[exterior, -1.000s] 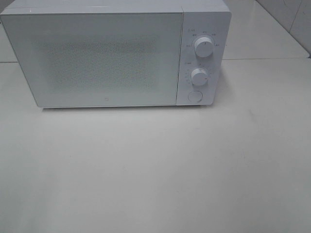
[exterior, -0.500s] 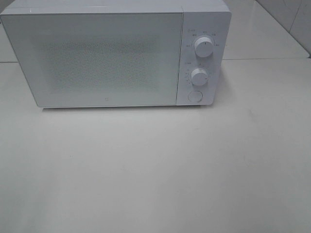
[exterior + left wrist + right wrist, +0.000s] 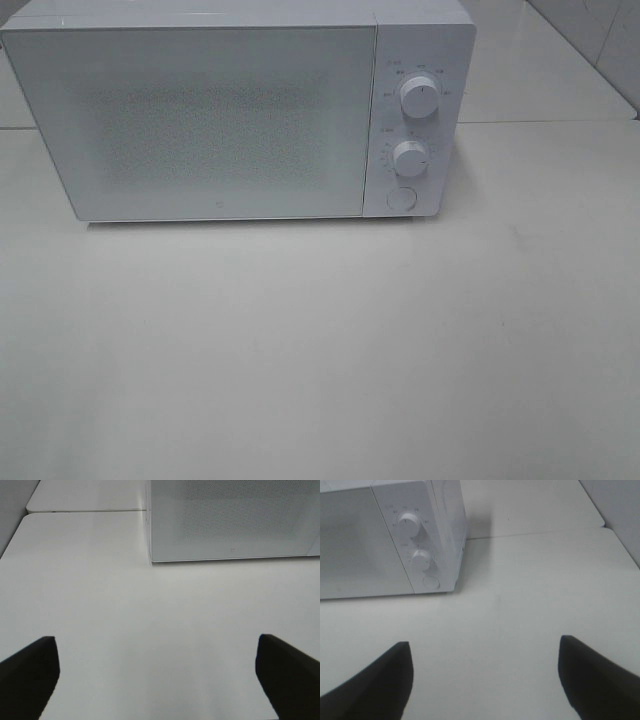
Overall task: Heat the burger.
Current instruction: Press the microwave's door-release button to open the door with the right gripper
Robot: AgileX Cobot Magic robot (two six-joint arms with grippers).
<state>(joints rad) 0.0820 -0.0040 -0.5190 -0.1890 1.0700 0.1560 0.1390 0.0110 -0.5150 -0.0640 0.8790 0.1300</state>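
The burger is out of view in every frame. A white microwave (image 3: 220,110) stands at the back of the table with its door shut; it also shows in the left wrist view (image 3: 235,520) and the right wrist view (image 3: 385,540). Its panel has an upper knob (image 3: 419,97), a lower knob (image 3: 410,158) and a round button (image 3: 400,198). My left gripper (image 3: 157,680) is open and empty over bare table, short of the microwave's left corner. My right gripper (image 3: 485,680) is open and empty, short of the control panel. Neither gripper shows in the high view.
The white table (image 3: 320,350) spreads in front of the microwave. A seam between table slabs (image 3: 540,122) runs behind it at the right. A tiled wall (image 3: 610,40) rises at the far right.
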